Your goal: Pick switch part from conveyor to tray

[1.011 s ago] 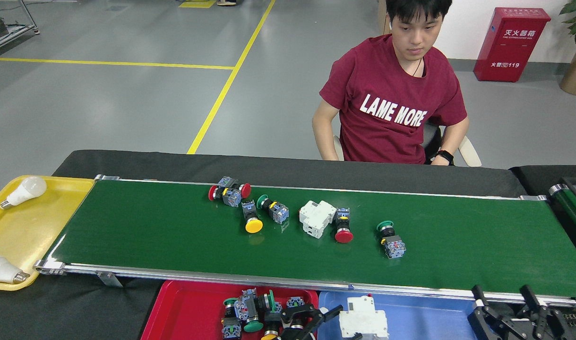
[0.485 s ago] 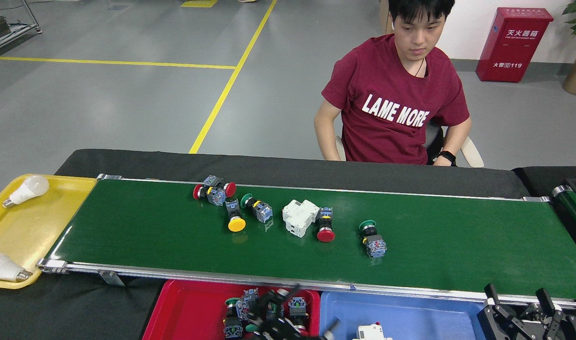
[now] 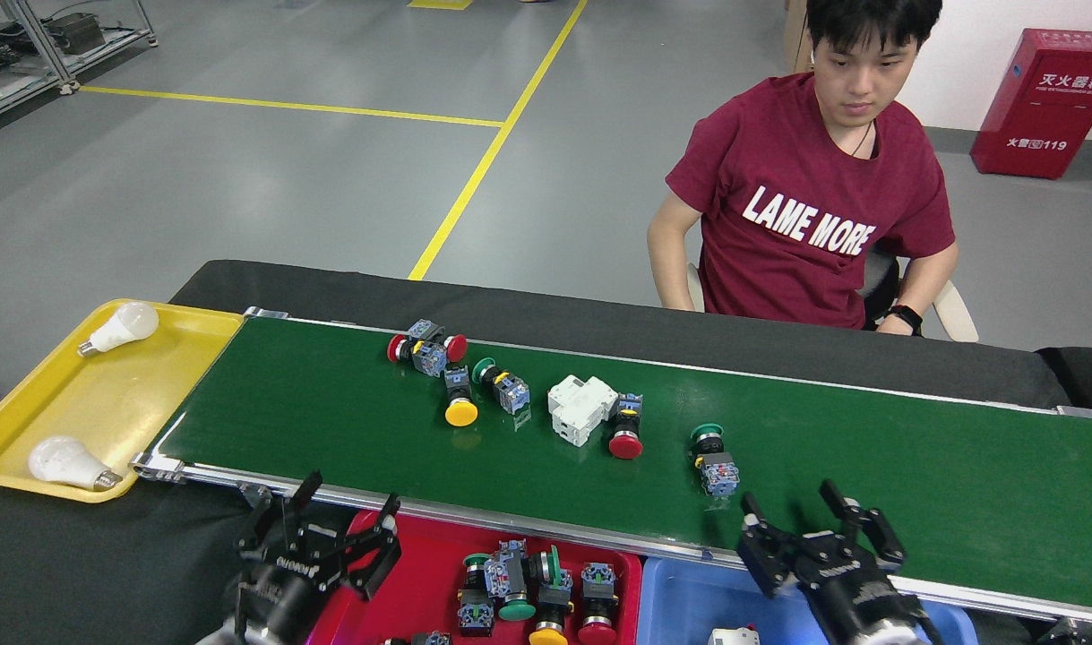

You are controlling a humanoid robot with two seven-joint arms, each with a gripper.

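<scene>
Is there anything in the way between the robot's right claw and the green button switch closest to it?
Nothing visible. The open right gripper hovers over the near edge of the green conveyor belt, and only bare belt lies between it and the green-capped push-button switch. The other switches sit farther left.

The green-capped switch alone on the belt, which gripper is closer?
Right. The right gripper sits just below-right of the green-capped switch; the left gripper is far off, lower left.

I have one head view, looking forward and down. The conveyor (image 3: pixel 599 448) crosses mid-frame, near; floor fills the upper frame.
</scene>
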